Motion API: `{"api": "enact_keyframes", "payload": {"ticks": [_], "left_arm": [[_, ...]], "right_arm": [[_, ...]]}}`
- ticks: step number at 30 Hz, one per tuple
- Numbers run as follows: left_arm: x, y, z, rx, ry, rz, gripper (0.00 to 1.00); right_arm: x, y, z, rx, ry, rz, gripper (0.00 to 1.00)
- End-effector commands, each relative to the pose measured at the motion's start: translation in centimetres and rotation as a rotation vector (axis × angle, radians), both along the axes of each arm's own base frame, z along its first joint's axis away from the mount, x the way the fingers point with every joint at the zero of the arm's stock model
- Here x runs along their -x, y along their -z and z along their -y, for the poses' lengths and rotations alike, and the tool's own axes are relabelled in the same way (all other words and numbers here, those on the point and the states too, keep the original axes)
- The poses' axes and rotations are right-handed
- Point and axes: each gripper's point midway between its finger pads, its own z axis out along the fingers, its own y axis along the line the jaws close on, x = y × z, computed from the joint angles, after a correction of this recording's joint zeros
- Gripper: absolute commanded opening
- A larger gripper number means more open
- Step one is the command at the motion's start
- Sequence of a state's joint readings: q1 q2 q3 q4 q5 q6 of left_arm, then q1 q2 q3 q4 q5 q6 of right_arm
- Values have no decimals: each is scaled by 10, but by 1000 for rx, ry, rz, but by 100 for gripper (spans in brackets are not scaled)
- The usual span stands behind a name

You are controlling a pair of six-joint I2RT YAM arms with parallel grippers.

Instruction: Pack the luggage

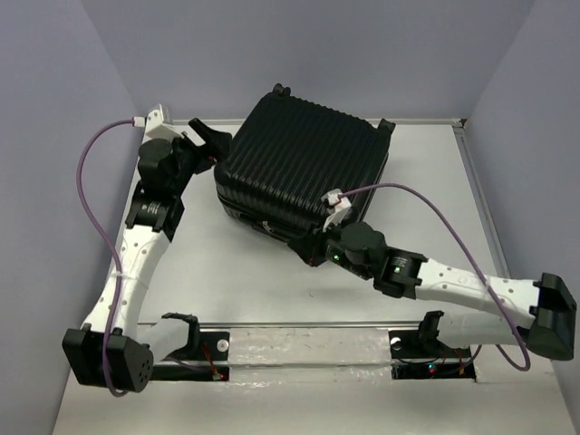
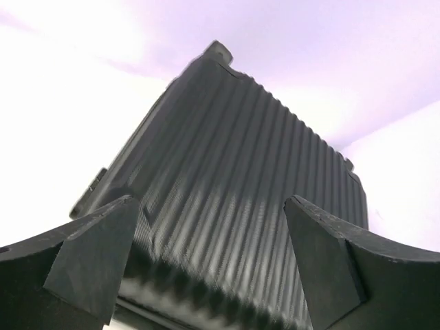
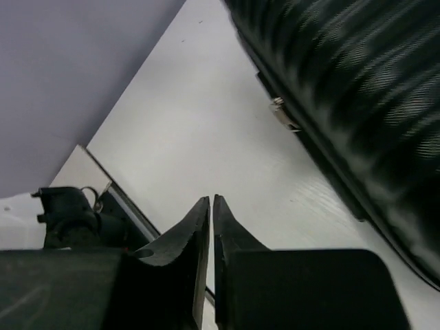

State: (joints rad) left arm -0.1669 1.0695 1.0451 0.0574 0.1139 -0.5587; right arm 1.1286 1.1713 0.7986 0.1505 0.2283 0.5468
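Ribbed black hard-shell luggage [image 1: 304,168] with slight sheen, smooth matt white table [image 1: 245,272]

luggage [image 1: 304,163] blocks centre, room on near table [image 1: 240,281]

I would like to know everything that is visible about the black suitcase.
The luggage is a black hard-shell case with ribbed grooves, closed, lying flat and skewed on the table. Small wheels show at its far edge, a metal zipper pull on its side. The open left gripper faces one corner, the shut right gripper sits by another; contact unclear.
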Motion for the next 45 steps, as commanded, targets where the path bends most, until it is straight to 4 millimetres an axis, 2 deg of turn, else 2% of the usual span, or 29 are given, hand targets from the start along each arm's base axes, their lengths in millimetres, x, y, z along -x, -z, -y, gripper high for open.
{"api": "enact_keyframes", "payload": {"ticks": [1,2,3,4,5,8,12,13,15,17,20,21,22,23,24,25,26,27,28,29,30,31,32,34,35,39,42,43,45], "left_arm": [[-30,-15,-13,-8,20,-1,99],[-37,-6,-16,3,25,-24,99],[-43,-12,-22,15,31,-18,99],[-56,2,-25,23,32,-59,99],[-62,2,-25,25,44,-67,99],[-84,30,-44,42,18,-139,99],[-104,74,-33,80,82,-232,99],[-105,96,-19,126,141,-281,99],[-104,102,-9,137,178,-287,99],[-92,125,5,157,205,-325,99],[-69,133,36,195,267,-331,99],[-55,151,42,212,277,-345,99],[-40,143,54,241,293,-323,99],[-33,139,58,247,295,-281,99],[-14,162,60,245,285,-323,99],[-7,165,60,233,259,-318,99],[10,151,69,225,284,-271,99],[27,165,71,217,283,-292,99],[38,164,75,212,292,-280,99],[55,147,83,211,321,-223,99],[66,149,86,212,329,-227,99],[77,158,85,205,317,-236,99],[88,146,84,210,321,-193,99],[105,155,87,203,329,-214,99],[114,145,85,216,334,-183,99],[131,131,83,237,347,-139,99],[134,111,82,211,366,-105,99],[136,95,85,206,391,-72,99],[137,74,84,199,398,-37,99]], "right_arm": [[-70,-19,93,95,358,-9,7],[-65,-26,90,80,324,-7,7],[-98,-31,126,64,435,-16,7],[-107,-42,141,34,466,-13,13],[-124,-46,168,23,543,-12,49],[-151,-55,217,34,684,-21,99],[-181,-43,236,44,700,-86,100],[-204,-33,230,36,661,-128,100],[-208,-35,221,17,607,-137,100],[-222,-33,201,9,518,-157,100],[-238,-26,180,-4,430,-201,100],[-237,-24,171,-14,378,-218,100],[-243,-14,164,-12,351,-243,99],[-242,-22,152,-31,270,-239,97],[-243,-21,145,-34,224,-244,95],[-243,-22,138,-40,178,-249,92],[-244,-24,131,-44,127,-247,92],[-247,-27,119,-60,47,-251,90],[-250,-28,115,-61,20,-254,90],[-249,-24,107,-48,-17,-275,90],[-252,-11,98,-51,-74,-321,90],[-257,-27,89,-64,-114,-296,89],[-260,-29,84,-76,-139,-300,89],[-274,-34,75,-106,-174,-303,92],[-277,-40,68,-127,-177,-301,93],[-302,-62,56,-191,-194,-293,95],[-319,-92,52,-221,-180,-225,98],[-320,-103,52,-226,-178,-198,99],[-320,-144,56,-235,-162,-84,100]]}}
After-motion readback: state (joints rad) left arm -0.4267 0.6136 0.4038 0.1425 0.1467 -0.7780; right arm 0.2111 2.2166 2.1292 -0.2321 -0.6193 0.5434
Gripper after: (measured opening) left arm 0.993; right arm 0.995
